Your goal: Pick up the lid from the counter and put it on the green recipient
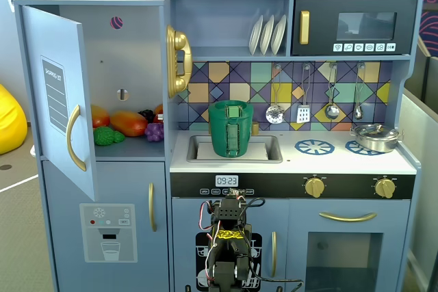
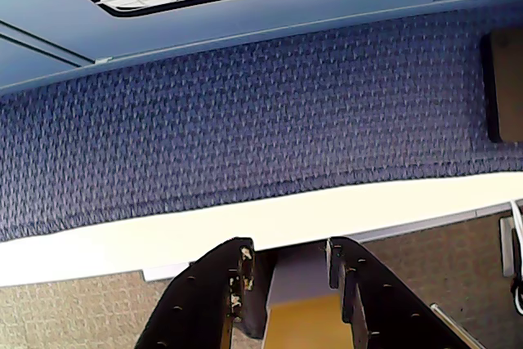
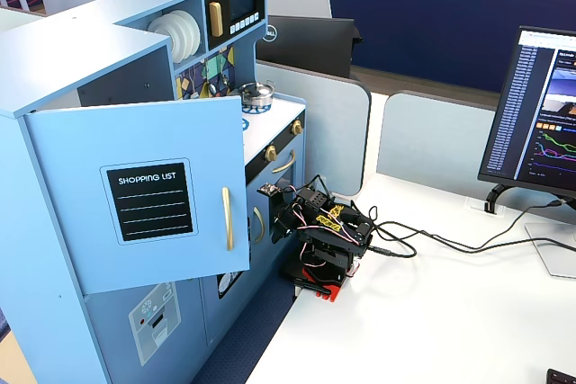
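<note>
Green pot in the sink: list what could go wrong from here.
1. The lid may already sit on the green pot: a light-green block shows at its rim, and none lies on the counter. Another pick could grasp nothing.
2. The arm is folded below the counter, tool open and empty; rising, it could catch the counter edge.
3. The open fridge door juts out; a wide swing might hit it.
</note>
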`<state>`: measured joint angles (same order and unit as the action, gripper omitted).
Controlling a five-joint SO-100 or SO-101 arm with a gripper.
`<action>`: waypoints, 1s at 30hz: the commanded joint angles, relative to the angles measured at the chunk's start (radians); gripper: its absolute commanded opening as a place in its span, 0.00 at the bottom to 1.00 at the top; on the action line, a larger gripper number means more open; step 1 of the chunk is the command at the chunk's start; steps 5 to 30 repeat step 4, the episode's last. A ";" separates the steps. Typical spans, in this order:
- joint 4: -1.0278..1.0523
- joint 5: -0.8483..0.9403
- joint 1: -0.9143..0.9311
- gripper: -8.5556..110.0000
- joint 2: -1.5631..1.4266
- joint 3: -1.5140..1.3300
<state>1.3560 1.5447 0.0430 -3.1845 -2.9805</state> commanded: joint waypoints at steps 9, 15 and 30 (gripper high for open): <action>0.176 -0.035 0.009 0.09 0.006 -0.015; 0.176 -0.035 0.009 0.09 0.006 -0.015; 0.176 -0.035 0.009 0.09 0.006 -0.015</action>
